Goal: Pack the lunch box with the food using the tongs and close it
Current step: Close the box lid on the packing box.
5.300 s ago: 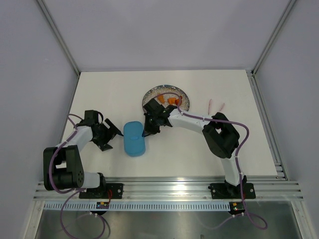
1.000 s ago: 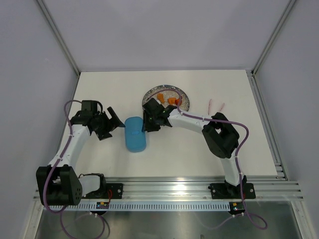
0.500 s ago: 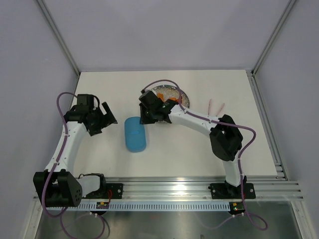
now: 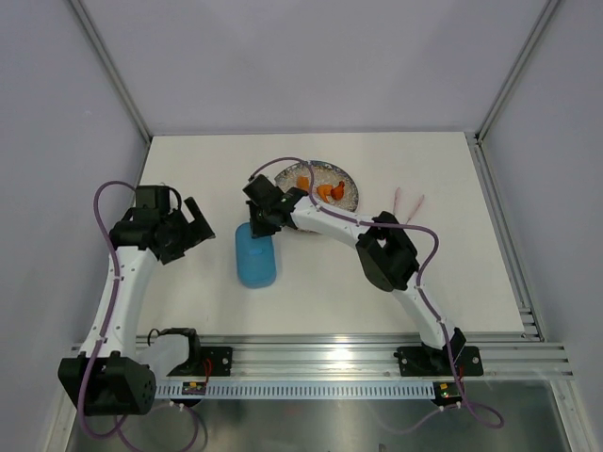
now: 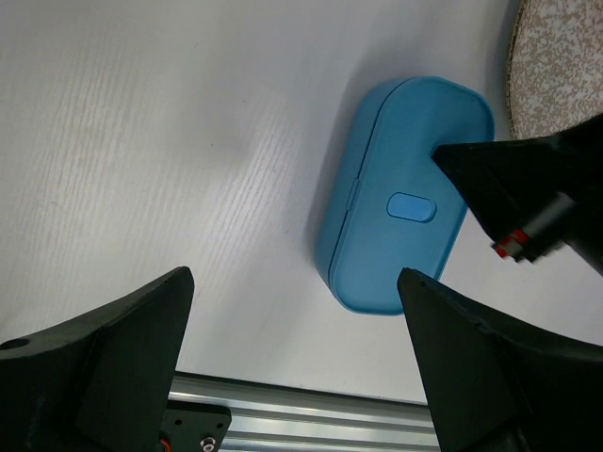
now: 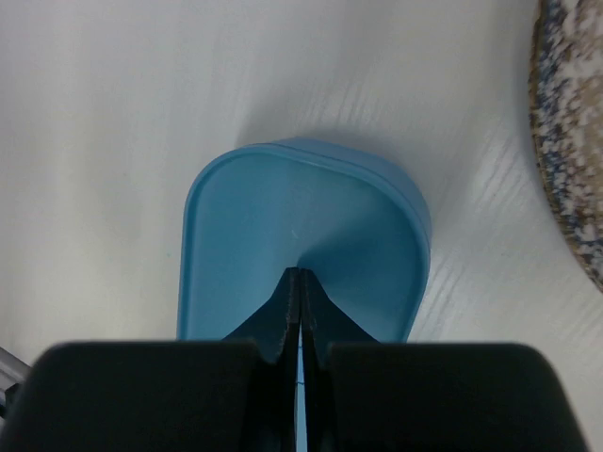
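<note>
Lunch box (image 4: 255, 259), closed, runs far-to-near on the table (image 4: 424, 273); my right gripper (image 6: 300, 275), pinched together, is over its far end, my wide-spread left gripper (image 4: 193, 231) farther off.

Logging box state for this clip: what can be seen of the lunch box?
The lunch box is a small blue box of smooth plastic, oblong with rounded ends. Its lid is on, with a seam round the side and a small oval bump in the middle of the top. It lies flat on the white table, beside the speckled plate without touching it. The right gripper, shut, points at its far end; contact cannot be told.
</note>
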Controlling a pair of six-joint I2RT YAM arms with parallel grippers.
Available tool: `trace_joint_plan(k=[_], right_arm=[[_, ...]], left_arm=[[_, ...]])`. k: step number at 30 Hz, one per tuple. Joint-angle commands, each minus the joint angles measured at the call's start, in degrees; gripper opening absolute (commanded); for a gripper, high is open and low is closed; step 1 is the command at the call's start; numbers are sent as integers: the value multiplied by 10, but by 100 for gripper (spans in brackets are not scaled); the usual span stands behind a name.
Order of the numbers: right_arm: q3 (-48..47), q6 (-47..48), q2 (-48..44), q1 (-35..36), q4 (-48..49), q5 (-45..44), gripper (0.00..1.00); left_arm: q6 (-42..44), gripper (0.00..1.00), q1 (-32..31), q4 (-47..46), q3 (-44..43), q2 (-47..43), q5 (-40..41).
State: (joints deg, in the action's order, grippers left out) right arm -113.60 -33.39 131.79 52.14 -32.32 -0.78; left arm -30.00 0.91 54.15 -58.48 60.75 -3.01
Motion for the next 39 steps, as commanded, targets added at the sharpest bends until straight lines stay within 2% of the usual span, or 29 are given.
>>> trace_joint_plan(k=[1,5,10,16,29,35,39], right_arm=[[-14,2,41,5,-51,5,0],[7,2,-2,9,-36,0,0],[-22,19,-60,11,-48,-21,0],[-29,32,-85,17,-63,-17,1],[156,-23,-83,67,1,22,1],[139,-5,-122,68,-13,6,2],[84,18,-137,63,-41,-49,4]], left_arm=[[6,94,8,3,1,-28,0],[12,95,13,10,-11,-34,-2],[12,95,15,8,-23,-35,-6],[10,95,18,7,-16,-35,-1],[20,95,33,1,-8,-29,-12],[14,95,33,-10,-2,-26,-19],[6,95,33,-18,3,-26,-23]])
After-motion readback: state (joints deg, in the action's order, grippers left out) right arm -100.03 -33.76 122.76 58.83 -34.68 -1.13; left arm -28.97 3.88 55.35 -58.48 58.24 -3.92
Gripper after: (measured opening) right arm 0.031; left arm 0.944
